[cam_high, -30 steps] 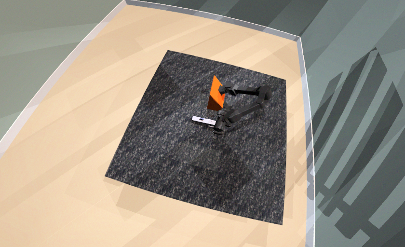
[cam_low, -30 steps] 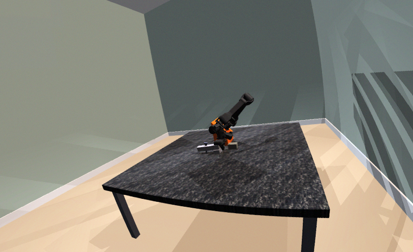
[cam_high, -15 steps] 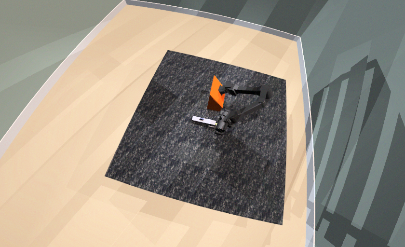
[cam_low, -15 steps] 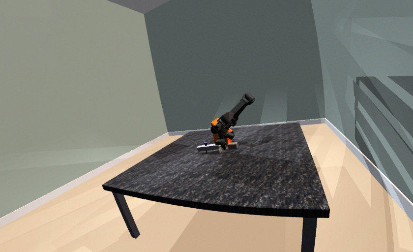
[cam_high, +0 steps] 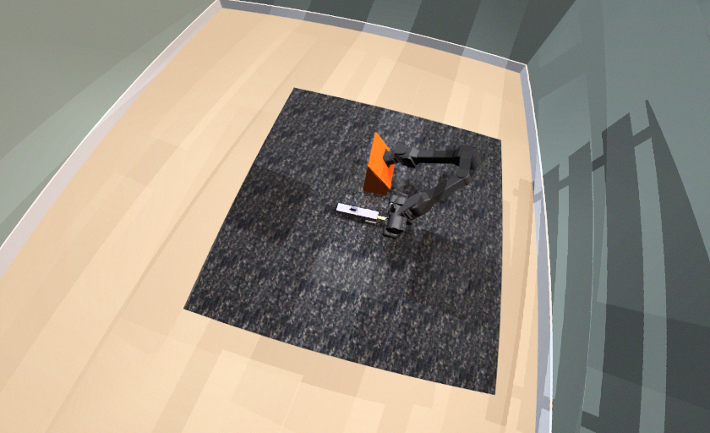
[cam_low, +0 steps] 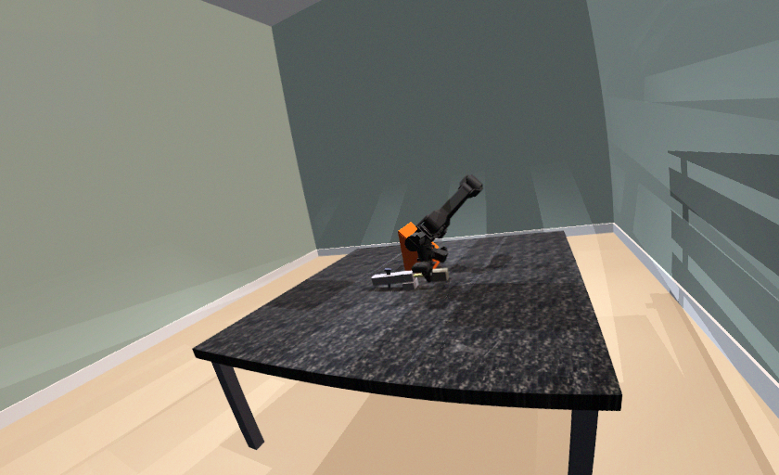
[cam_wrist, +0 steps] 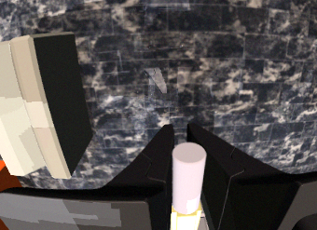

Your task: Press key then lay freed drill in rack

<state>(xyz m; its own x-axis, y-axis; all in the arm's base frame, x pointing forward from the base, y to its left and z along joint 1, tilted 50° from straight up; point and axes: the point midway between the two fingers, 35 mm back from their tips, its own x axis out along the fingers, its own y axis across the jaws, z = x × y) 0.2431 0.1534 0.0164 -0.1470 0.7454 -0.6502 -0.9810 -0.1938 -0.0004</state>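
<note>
The drill [cam_wrist: 188, 180] is a pale round rod with a yellow collar; the yellow part also shows in the top view [cam_high: 382, 217] at the right end of a long white block [cam_high: 367, 212] [cam_low: 400, 277]. My gripper [cam_wrist: 178, 130] [cam_high: 389, 217] [cam_low: 423, 274] is shut on the drill's rod, one dark finger on each side. The key seems to be the small dark blue knob [cam_high: 353, 208] [cam_low: 388, 271] on top of the white block; whether it is pressed cannot be told. The rack [cam_wrist: 34, 85] [cam_low: 441, 275] is a cream grooved block, left of the fingers in the wrist view.
An orange wedge [cam_high: 379, 161] [cam_low: 407, 248] stands behind the white block, close to the arm. A small pale piece [cam_high: 370, 221] [cam_low: 409, 286] is low beside the block's right end. All stand on the dark speckled table [cam_high: 314, 301] [cam_low: 468, 342].
</note>
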